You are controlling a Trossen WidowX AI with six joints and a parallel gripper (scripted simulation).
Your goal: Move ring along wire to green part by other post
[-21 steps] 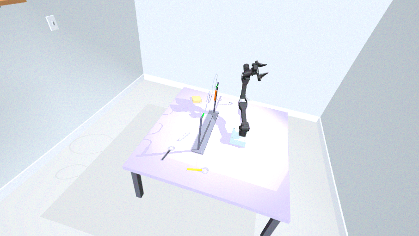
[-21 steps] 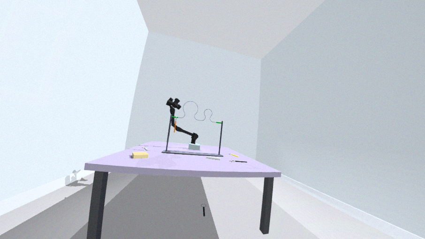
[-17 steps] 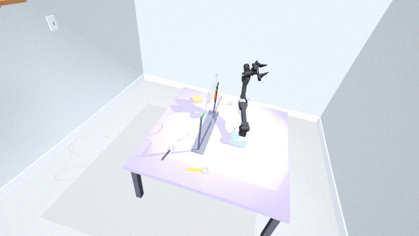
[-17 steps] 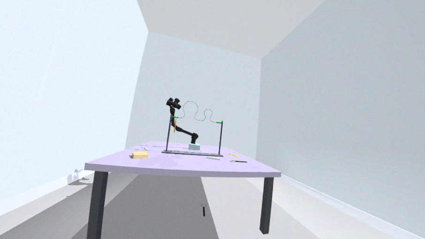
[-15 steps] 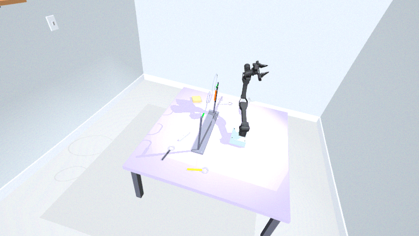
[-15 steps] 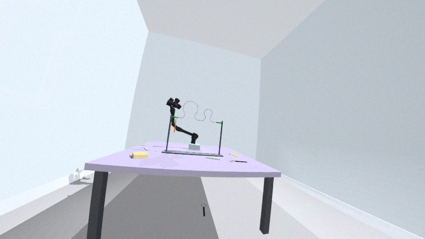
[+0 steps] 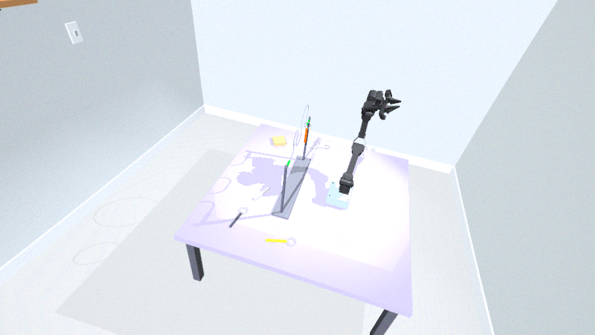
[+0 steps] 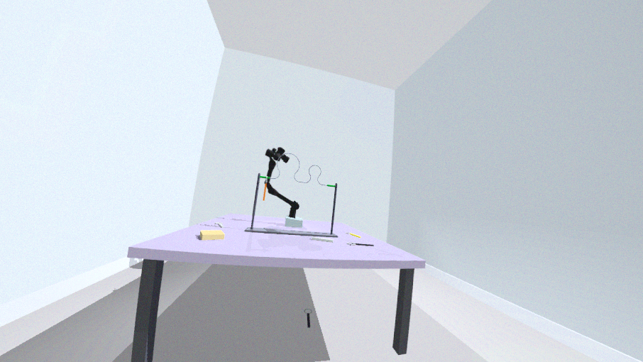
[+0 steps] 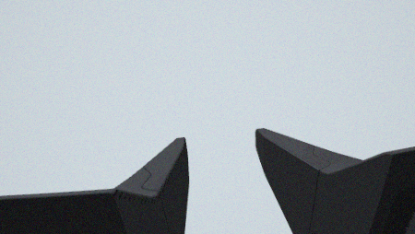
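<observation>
The orange handle (image 7: 305, 136) (image 8: 264, 191) hangs down beside the far post in the top view, which is the left post (image 8: 255, 204) in the exterior view. Its small ring is at the green part (image 8: 261, 177) there; the ring's exact fit around the wire is too small to tell. The thin grey wire (image 8: 314, 165) curves to the other green part (image 7: 288, 163) (image 8: 331, 185) at the other post (image 7: 284, 187) (image 8: 334, 209). My gripper (image 7: 399, 104) (image 9: 220, 142) is partly open and empty. It is raised high, apart from the handle, with its fingers pointing away from the wire.
A grey base (image 7: 291, 187) carries the posts. A yellow block (image 7: 279, 140) (image 8: 211, 234), a white bar (image 7: 261, 193) (image 8: 321, 240), a black-handled ring tool (image 7: 236, 219) (image 8: 363, 244) and a yellow-handled one (image 7: 276, 240) (image 8: 355, 235) lie on the table.
</observation>
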